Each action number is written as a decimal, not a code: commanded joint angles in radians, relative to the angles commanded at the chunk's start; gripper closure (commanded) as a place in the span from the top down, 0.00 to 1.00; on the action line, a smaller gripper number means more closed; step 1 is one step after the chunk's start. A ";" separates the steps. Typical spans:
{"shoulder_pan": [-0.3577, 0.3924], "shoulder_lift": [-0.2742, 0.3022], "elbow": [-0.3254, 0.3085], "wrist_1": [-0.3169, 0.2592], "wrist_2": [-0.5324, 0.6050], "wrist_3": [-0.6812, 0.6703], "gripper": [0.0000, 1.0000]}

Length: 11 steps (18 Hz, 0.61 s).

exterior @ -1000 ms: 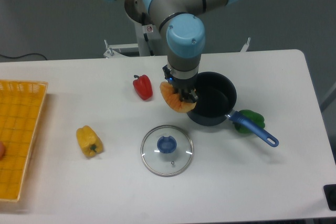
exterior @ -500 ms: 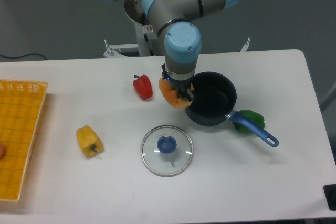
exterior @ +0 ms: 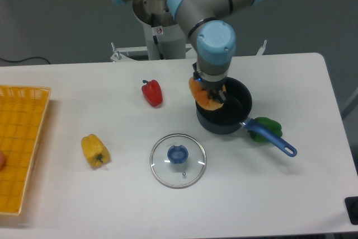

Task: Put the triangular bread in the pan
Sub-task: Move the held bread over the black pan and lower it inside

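The triangular bread is a golden orange wedge held in the air over the left rim of the pan. My gripper is shut on the bread, coming down from above, and its fingers are partly hidden by the bread and wrist. The pan is a dark round saucepan with a bright blue handle pointing to the lower right. Inside the pan I see only its dark bottom.
A red pepper lies left of the pan, a yellow pepper farther left and nearer. A glass lid with blue knob lies in front of the pan. A green object sits behind the handle. An orange basket is at the left edge.
The gripper has carried the bread to the right, from beside the pan's left side to over its left rim.
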 joint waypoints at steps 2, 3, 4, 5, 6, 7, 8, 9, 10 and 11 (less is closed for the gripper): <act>0.011 -0.006 -0.003 0.015 0.002 0.003 0.30; 0.014 -0.008 -0.006 0.026 0.002 0.005 0.30; 0.017 -0.009 -0.008 0.034 0.002 0.005 0.30; 0.017 -0.020 -0.009 0.043 0.002 0.003 0.31; 0.015 -0.032 -0.009 0.049 0.002 0.003 0.32; 0.014 -0.044 -0.006 0.051 0.003 0.002 0.33; 0.015 -0.049 -0.006 0.051 0.003 0.003 0.33; 0.014 -0.049 -0.006 0.055 0.005 0.003 0.34; 0.014 -0.049 -0.006 0.058 0.005 0.003 0.34; 0.014 -0.051 -0.006 0.063 0.005 0.002 0.35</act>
